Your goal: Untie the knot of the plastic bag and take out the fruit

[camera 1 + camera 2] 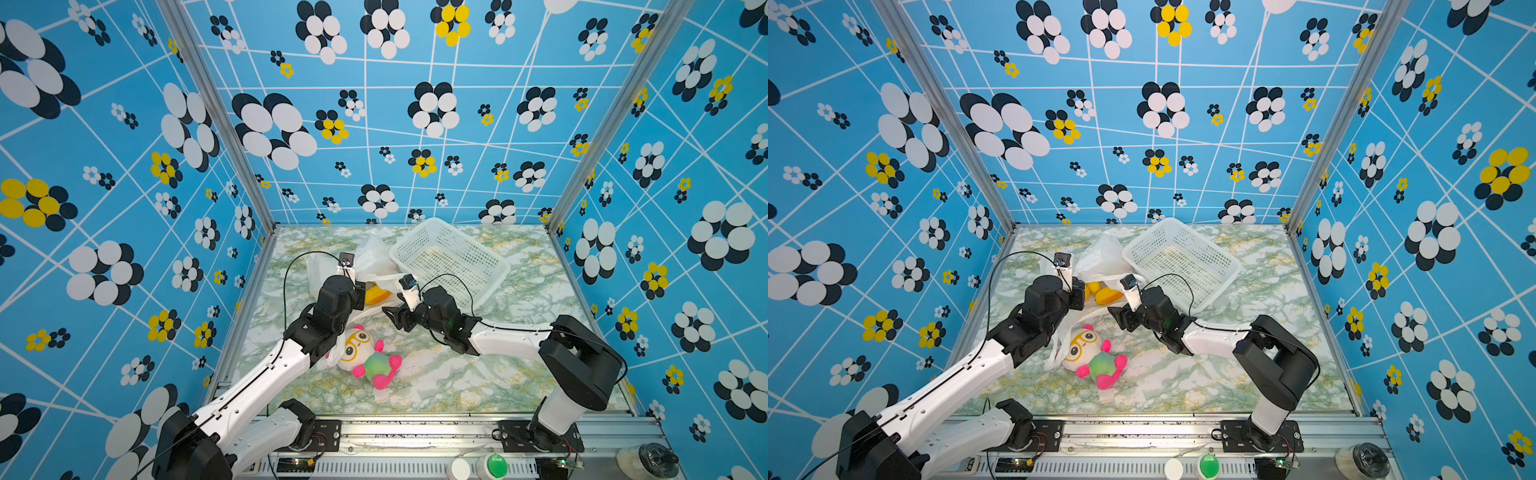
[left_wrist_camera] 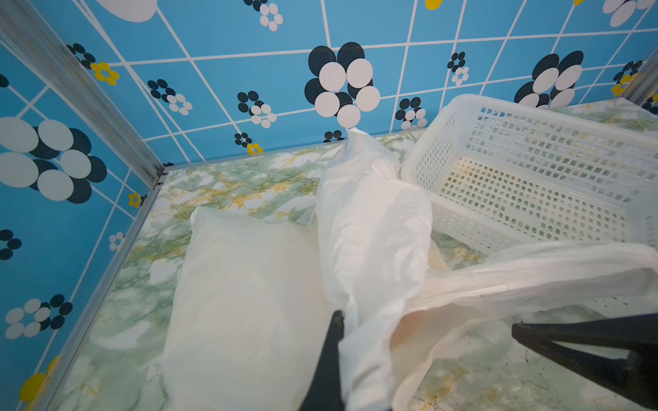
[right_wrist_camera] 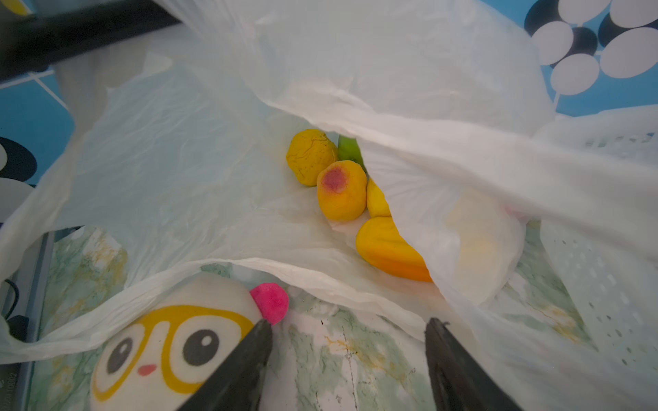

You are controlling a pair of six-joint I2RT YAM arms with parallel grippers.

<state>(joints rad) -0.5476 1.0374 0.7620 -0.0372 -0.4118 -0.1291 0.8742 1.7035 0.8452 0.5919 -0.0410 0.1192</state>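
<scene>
The plastic bag lies crumpled at the back of the table, its mouth gaping toward the front. Its film fills the right wrist view. The fruit lies inside the mouth: yellow and orange pieces and a bit of green. It shows as yellow in both top views. No knot shows. My left gripper is shut on a fold of the bag's rim and holds it up. My right gripper stands open over bare table just outside the mouth, holding nothing.
A plush doll with yellow glasses lies at the front of the bag, its head partly under the rim and beside one right finger. A white perforated basket sits at the back right, touching the bag.
</scene>
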